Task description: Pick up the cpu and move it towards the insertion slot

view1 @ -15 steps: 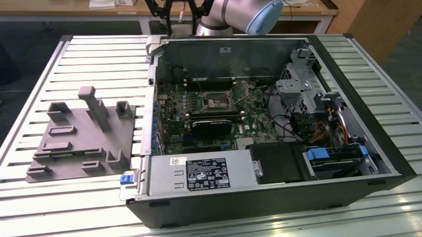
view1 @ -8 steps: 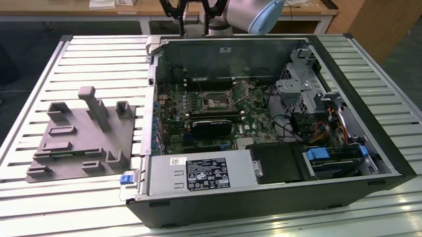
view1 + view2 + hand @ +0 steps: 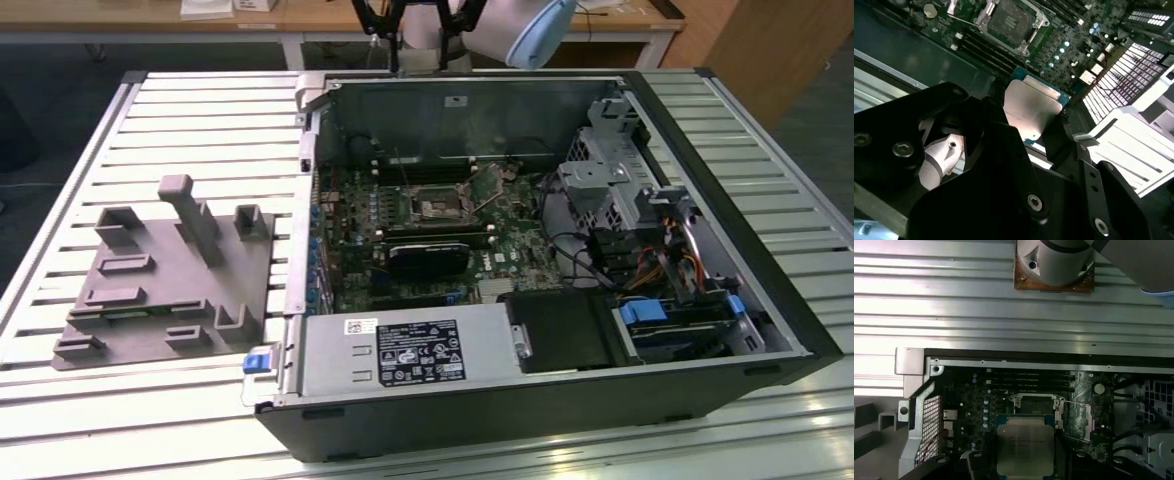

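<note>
The cpu, a flat square chip with a silvery top on a green-edged base, hangs in the air between the black fingers of my gripper, which is shut on it. In the first wrist view the cpu and gripper are high above the open computer case. The insertion slot shows as a dark square socket with a silver frame, just beyond the chip's edge. The same slot lies well below and ahead of the chip. In the exterior view the insertion slot sits mid-board.
The open case lies on a slatted metal table. A grey fixture plate with upright blocks stands at the exterior view's left. Memory slots, a black card, a power supply and a drive cage surround the socket.
</note>
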You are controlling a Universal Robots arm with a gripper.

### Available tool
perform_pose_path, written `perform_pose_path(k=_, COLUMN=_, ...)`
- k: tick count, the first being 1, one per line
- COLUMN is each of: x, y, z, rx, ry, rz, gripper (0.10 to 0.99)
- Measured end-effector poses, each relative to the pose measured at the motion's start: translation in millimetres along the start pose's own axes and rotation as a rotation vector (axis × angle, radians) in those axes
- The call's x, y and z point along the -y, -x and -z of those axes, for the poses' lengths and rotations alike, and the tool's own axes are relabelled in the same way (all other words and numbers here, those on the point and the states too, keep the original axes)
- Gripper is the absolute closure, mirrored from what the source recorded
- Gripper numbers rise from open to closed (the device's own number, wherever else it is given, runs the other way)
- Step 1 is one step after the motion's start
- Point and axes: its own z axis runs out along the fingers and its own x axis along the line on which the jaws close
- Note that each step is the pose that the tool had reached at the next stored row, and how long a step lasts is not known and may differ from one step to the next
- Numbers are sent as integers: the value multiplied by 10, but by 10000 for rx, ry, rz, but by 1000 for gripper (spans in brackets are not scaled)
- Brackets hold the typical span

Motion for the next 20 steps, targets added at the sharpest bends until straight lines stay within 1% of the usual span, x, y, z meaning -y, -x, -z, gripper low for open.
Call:
perform_pose_path(k=12, x=-33, y=337, z=-16, rx=255, ry=-3, rz=14, gripper=541)
perform_pose_path(k=14, x=-33, y=351, z=-17, rx=279, ry=-4, rz=15, gripper=541)
perform_pose_path(k=20, x=-34, y=353, z=-17, rx=285, ry=-3, rz=15, gripper=541)
